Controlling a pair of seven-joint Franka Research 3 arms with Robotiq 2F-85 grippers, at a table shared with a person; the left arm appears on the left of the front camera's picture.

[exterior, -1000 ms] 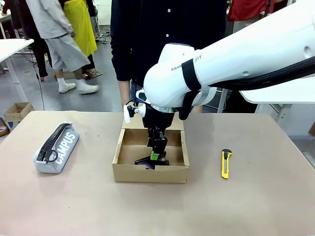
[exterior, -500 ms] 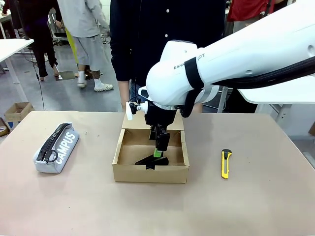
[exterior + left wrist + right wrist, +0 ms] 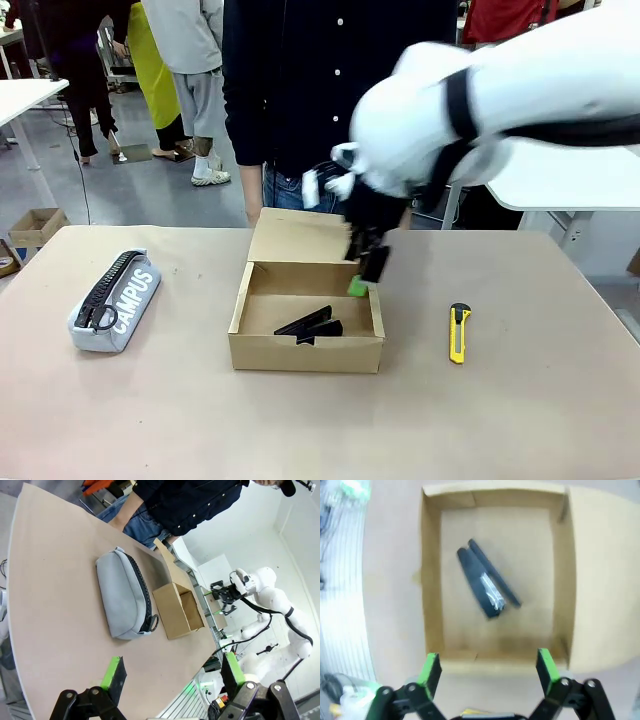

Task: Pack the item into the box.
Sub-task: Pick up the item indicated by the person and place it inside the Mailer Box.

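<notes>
Item (image 3: 311,325), black, stiff and seemingly light, lies in the box (image 3: 305,357) at centre frame, best gripped across its slim middle. Right gripper (image 3: 362,278) hovers above, spread and empty; left gripper (image 3: 172,672) gapes too.

black angular item (image 3: 311,325) lies flat inside open brown box (image 3: 305,352).
</notes>
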